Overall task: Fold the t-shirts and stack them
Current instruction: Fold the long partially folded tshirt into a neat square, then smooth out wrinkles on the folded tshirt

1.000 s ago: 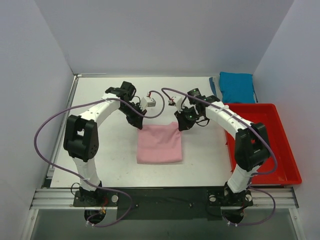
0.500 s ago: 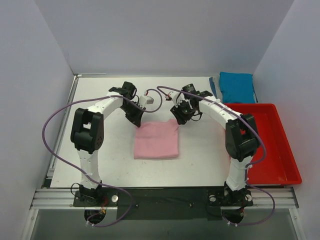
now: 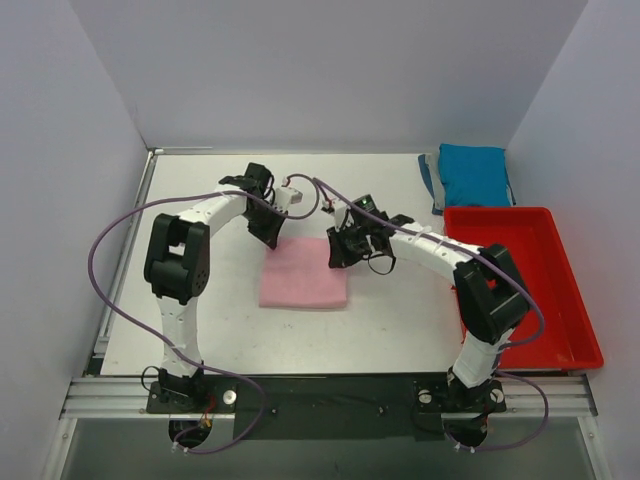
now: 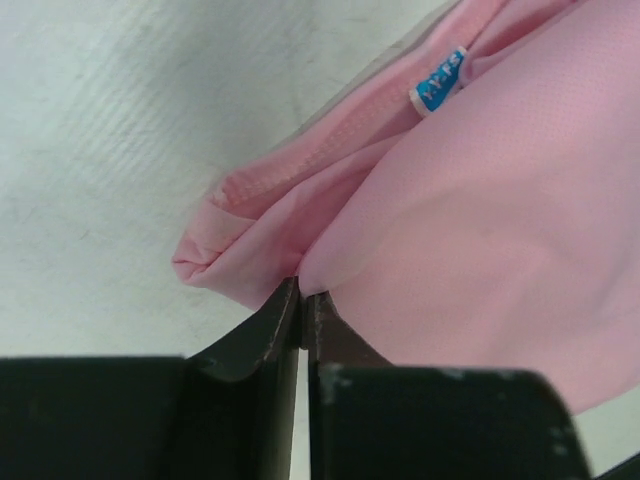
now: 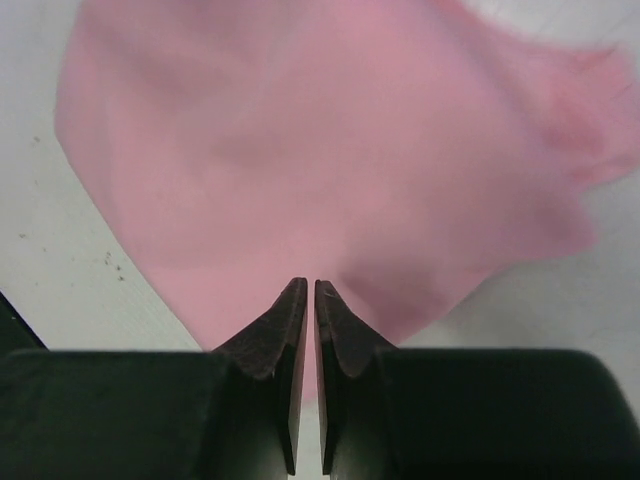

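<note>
Top view: the pink t-shirt (image 3: 305,288) lies folded in a flat rectangle well left of the red tray (image 3: 550,280). The teal t-shirt (image 3: 475,173) sits bundled just beyond the tray's far edge.

Left wrist: the left gripper (image 4: 303,290) pinches a rumpled pink corner (blue label (image 4: 440,80) showing).

Right wrist: the right gripper (image 5: 305,290) is shut and empty above the pink shirt.

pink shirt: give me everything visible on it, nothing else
The pink t-shirt is plain light pink and looks like soft, thin knit. It is folded into a rough rectangle and lies flat on the middle of the table. A stitched hem and a small blue label show near one far corner. The left gripper is shut on its far edge, near the left corner.
</note>
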Robot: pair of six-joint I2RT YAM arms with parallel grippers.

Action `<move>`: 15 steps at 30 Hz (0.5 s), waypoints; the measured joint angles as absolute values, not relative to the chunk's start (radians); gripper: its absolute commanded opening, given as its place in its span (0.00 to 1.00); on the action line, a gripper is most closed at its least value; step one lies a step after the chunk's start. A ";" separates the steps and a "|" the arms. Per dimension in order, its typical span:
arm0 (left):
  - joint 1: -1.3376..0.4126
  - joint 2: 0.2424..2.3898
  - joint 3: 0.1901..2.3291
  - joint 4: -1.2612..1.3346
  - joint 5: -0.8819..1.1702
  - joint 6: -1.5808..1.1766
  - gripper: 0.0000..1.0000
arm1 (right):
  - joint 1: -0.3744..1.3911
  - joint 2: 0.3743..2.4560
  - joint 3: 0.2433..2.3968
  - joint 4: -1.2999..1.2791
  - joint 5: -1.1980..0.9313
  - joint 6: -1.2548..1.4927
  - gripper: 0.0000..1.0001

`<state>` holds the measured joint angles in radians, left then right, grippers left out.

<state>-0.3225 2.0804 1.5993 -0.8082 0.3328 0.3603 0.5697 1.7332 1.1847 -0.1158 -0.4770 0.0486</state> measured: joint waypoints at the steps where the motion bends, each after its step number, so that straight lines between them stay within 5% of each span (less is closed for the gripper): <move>1: -0.322 2.083 1.599 -0.799 0.308 0.345 0.25 | 0.582 1.752 1.156 -0.097 -0.477 0.077 0.03; 10: -0.295 2.077 1.624 -0.680 0.167 0.207 0.44 | 0.554 1.837 1.132 -0.145 -0.442 0.195 0.08; 15: -0.259 2.054 1.687 -0.667 0.139 0.183 0.27 | 0.515 1.832 1.239 -0.154 -0.419 0.228 0.12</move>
